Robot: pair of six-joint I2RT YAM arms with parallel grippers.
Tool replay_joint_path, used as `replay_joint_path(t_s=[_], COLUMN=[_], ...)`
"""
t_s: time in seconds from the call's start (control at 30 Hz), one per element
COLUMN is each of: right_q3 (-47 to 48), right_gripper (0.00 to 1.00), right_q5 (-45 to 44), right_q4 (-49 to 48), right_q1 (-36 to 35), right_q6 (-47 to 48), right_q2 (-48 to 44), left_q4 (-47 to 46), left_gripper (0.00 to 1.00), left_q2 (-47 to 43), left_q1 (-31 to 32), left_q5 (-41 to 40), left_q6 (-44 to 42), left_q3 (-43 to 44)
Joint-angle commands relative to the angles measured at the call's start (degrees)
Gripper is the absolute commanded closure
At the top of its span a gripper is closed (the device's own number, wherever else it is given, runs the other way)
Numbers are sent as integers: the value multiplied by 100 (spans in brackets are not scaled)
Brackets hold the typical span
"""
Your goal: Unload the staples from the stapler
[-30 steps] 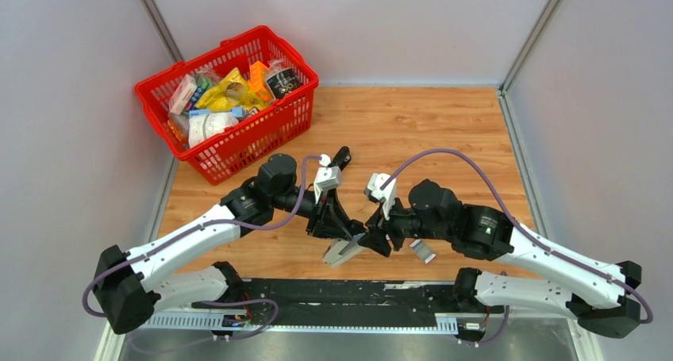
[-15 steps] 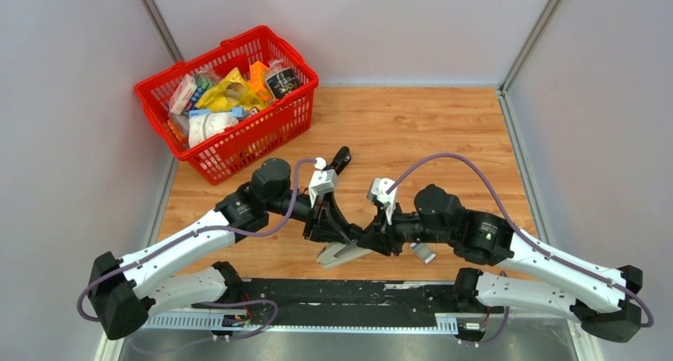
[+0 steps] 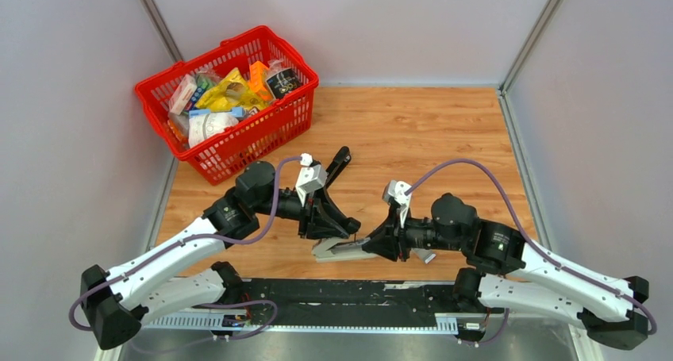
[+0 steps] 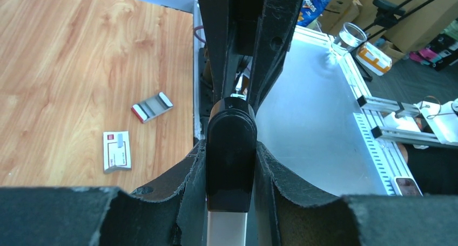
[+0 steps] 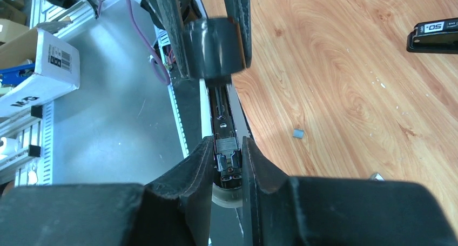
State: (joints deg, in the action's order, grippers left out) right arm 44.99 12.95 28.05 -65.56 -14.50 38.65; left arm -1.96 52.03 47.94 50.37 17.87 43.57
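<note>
1 stapler (image 3: 329, 251) at worktop (image 3: 428, 131) near edge, held both ends: L tool (image 3: 337, 228) clamps black end, R tool (image 3: 374, 246) clamps magazine. 1 loose staples (image 5: 297, 132) bit. 2 white-red boxes (image 4: 116, 151), 1 basket (image 3: 254, 135).

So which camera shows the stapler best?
Right wrist: the stapler is open, its magazine channel facing the lens. Left wrist shows only its black end; the top view shows it small, between the jaws.

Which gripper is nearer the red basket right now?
Left. The left gripper, shut on the stapler, sits off the near right side of the red basket. The right gripper holds the stapler's other end, farther right.
</note>
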Motion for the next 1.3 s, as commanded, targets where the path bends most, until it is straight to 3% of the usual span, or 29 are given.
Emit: replay_joint_path(t_s=[0.0,0.17,0.33,0.4,0.7,0.8,0.9,0.97,1.03,1.07,1.27], right_q3=[-113,-175,-254,-202,457,624,713,730,739,756,643], right_gripper=[100,92,50,40,35,36,45,63,93,100,100], right_q5=[-293,-653,-802,-960,-1549,-1725,-1875,-1936,-2024,-2077,-2209], right_q4=[-203,-265,-160,32,648,684,605,465,394,350,-98], right_q1=[-9,-10,-9,-9,-18,-9,-9,-9,-9,-9,-9], right_q6=[-316,-448,-448,-439,-264,-246,-290,-343,-413,-457,-685], right_q2=[283,433,222,108,-227,-227,-174,-139,-17,28,318], left_q4=[-832,-728,-499,-429,-174,-130,-60,2,46,81,152], left_gripper=[100,100,100,100,100,100,100,100,100,100,100], left_q2=[26,97,79,44,158,211,264,290,290,281,220], left_q1=[-4,13,13,22,22,31,75,92,110,119,145], left_q5=[-334,-440,-493,-493,-686,-809,-932,-1055,-1178,-1257,-1653], left_q6=[147,86,-38,-82,-257,-301,-337,-363,-380,-389,-363], left_q3=[336,327,336,345,336,327,345,354,363,380,424])
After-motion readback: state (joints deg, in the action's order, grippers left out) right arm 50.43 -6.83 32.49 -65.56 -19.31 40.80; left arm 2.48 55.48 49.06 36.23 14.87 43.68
